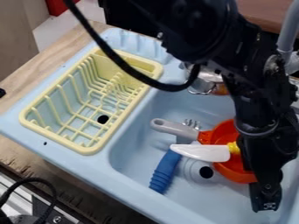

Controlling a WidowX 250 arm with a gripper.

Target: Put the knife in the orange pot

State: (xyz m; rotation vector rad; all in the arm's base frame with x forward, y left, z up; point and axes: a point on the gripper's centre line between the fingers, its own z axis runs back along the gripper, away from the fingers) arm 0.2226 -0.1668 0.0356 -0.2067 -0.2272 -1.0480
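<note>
My gripper (pixel 264 181) hangs over the right side of the light blue sink, covering part of the orange pot (pixel 238 174). A toy knife (pixel 201 152) lies level across the pot's left rim or just above it; I cannot tell which. Its white blade points left, and its yellow handle runs to the right, where the gripper hides its end. Whether the handle is held is unclear. The pot's grey handle (pixel 174 128) extends to the upper left.
A blue-handled brush (pixel 162 172) lies in the sink, left of the pot. The pale yellow dish rack (pixel 88 149) stands on the left. Behind the basin are a metal pot (pixel 205 75) and a grey faucet (pixel 288 37). A black cable loops above the rack.
</note>
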